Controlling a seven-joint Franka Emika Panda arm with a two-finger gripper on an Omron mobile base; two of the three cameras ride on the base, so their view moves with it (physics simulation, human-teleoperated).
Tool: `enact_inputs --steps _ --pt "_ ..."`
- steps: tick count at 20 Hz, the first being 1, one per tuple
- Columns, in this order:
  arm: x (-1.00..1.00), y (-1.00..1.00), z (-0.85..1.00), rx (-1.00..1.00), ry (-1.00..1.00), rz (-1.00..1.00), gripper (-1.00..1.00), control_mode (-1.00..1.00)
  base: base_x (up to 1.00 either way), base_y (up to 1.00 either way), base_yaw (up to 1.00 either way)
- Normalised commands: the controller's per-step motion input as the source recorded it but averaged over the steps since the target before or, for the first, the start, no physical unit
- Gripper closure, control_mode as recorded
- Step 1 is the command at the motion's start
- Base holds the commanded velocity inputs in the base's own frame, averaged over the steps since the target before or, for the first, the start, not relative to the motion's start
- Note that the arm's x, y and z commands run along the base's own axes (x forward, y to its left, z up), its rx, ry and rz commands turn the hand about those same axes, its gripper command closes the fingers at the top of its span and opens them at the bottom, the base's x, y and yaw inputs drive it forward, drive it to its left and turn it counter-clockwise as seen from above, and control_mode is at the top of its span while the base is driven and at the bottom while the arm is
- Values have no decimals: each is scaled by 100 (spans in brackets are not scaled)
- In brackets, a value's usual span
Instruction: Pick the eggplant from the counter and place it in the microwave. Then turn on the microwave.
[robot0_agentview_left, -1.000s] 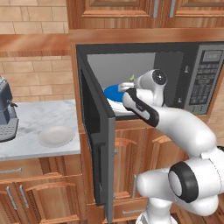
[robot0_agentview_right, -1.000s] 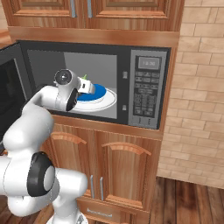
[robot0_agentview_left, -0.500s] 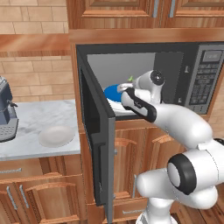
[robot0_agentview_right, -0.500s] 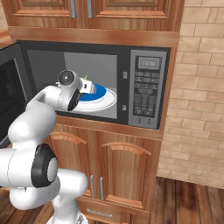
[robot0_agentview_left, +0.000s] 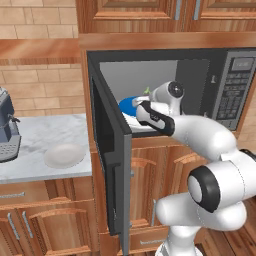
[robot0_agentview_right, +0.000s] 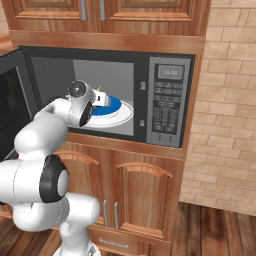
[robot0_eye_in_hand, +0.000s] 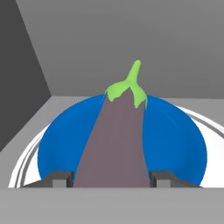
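Barely anything has moved over the last second: the arm has only crept a little deeper into the microwave (robot0_agentview_right: 165, 100). The gripper (robot0_eye_in_hand: 112, 177) pinches the eggplant (robot0_eye_in_hand: 116, 144) between its tips, stem pointing inward, over the blue plate (robot0_eye_in_hand: 175, 144) on the turntable. So the pick-up from the counter (robot0_agentview_left: 35, 145) looks done; releasing the eggplant, withdrawing, shutting the door (robot0_agentview_left: 107, 165) and starting the microwave remain.
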Motion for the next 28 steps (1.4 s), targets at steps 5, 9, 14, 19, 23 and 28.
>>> enact_inputs --steps 5,9,14,19,23,28 --pt "17 1 -5 -4 1 3 100 -100 0 0 0" --pt "13 0 -9 -5 4 3 100 -100 0 0 0" --pt "14 0 -5 -2 1 3 100 -100 0 0 0" --pt "13 0 -5 -1 0 4 100 -100 0 0 0" --pt "10 0 -7 0 0 4 100 -100 0 0 0" --pt "9 0 -10 -1 0 3 100 -100 0 0 0"
